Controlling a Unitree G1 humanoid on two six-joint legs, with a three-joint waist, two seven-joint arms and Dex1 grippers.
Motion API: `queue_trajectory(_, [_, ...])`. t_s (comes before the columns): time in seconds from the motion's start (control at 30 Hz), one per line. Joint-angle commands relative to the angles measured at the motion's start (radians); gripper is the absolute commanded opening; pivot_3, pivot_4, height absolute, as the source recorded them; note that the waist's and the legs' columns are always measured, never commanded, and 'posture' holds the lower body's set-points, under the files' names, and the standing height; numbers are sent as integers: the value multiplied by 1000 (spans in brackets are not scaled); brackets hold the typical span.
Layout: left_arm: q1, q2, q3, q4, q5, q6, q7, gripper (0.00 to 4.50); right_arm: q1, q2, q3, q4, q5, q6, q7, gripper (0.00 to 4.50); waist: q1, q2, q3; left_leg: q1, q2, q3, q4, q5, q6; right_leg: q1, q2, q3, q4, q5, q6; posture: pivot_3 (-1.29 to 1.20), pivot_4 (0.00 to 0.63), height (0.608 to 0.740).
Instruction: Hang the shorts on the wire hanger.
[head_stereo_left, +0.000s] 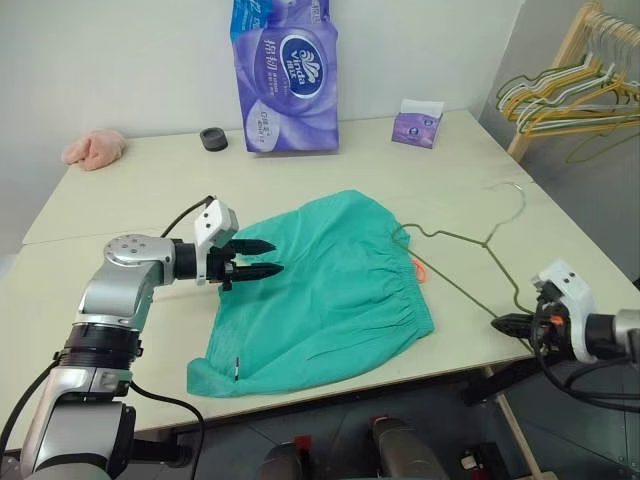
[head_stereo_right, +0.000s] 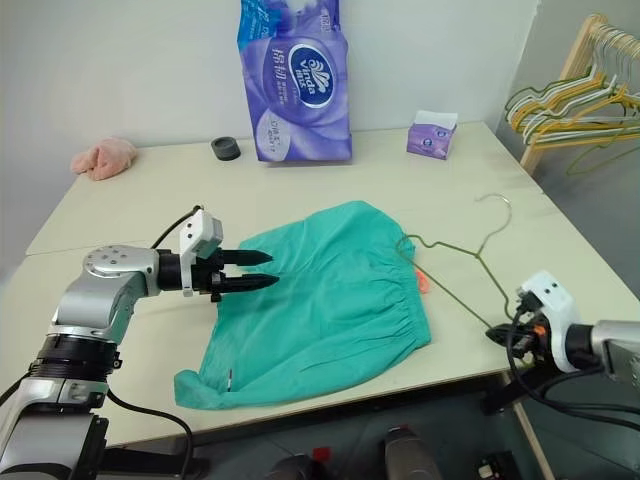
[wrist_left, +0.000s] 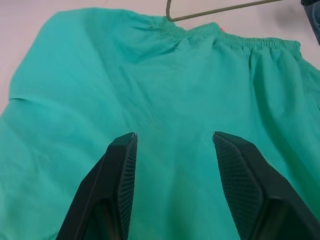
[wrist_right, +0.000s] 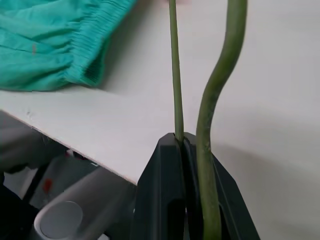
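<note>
Pinching the wire hanger (head_stereo_left: 470, 262) at its near corner, the right gripper (head_stereo_right: 497, 333) sits at the table's front edge, and the right wrist view shows its fingers clamped tight on the thin olive wire, a second run of wire curving past just beside them. The hanger lies flat on the table (head_stereo_left: 110, 195), its curled hook pointing toward the far side and its other end touching the waistband of the shorts (head_stereo_left: 320, 295), by the small orange drawstring tip (head_stereo_left: 419, 268).

Over on the other side, the left gripper (head_stereo_left: 258, 257) hovers level above the leg end of the shorts, fingers parted and holding nothing; the left wrist view looks straight between them at smooth teal fabric. The shorts lie spread out mid-table, waistband toward the hanger, one leg hem reaching the front edge.

So this reads as the set-up step: hanger secured, shorts not yet grasped and nothing threaded or draped. The next move likely calls for the left fingers to drop and nip a fold of cloth, then lift it while the right hand raises or slides the wire under. The risk: thin fabric is easy to miss, and the wire may twist in that narrow pinch.
</note>
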Motion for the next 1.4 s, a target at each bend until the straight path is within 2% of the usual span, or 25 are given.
queue_trajectory(0.03, [-9, 2, -11, -40, 6, -30, -15, 2537, 14, 10, -37, -17, 23, 16, -38, 0, -3, 0, 1, 0, 0, 0, 0, 0, 0, 0, 0, 0, 0, 0, 0, -301, 120, 740])
queue_trajectory(0.23, [-10, 2, -20, -36, 10, -42, -22, 2537, 29, 7, -34, -24, 56, 50, -55, 0, -22, -1, 1, 0, 0, 0, -1, 0, 0, 0, 1, 0, 0, 0, 0, -299, 120, 740])
queue_trajectory(0.57, [5, 5, -19, -49, 11, -48, -21, 2537, 15, -33, -11, -104, 150, 58, -45, 0, -25, -2, 2, 0, 0, 0, -1, 0, 0, 0, 1, 0, -1, -1, 1, -296, 120, 740])
queue_trajectory(0.97, [-4, -3, -13, -31, 20, -64, 1, 2537, -39, -88, 159, -197, 134, -22, -80, 0, -25, -3, 3, -1, 1, 0, -1, 0, 0, 2, 1, -1, -7, 0, 2, -289, 123, 740])
queue_trajectory(1.2, [6, -6, -7, -33, 24, -75, 28, 2537, -46, -189, 309, -197, -66, -245, -97, 0, -24, -5, 7, -1, 0, 0, -1, -1, -1, 3, 0, 0, -11, 0, 3, -283, 122, 740])
queue_trajectory(1.4, [11, -11, -6, -27, 25, -83, 48, 2537, -136, -179, 345, -168, -174, -367, -128, 0, -25, -5, 9, -1, 1, -1, -1, -1, -1, 3, 0, 0, -10, 0, 3, -287, 121, 740])
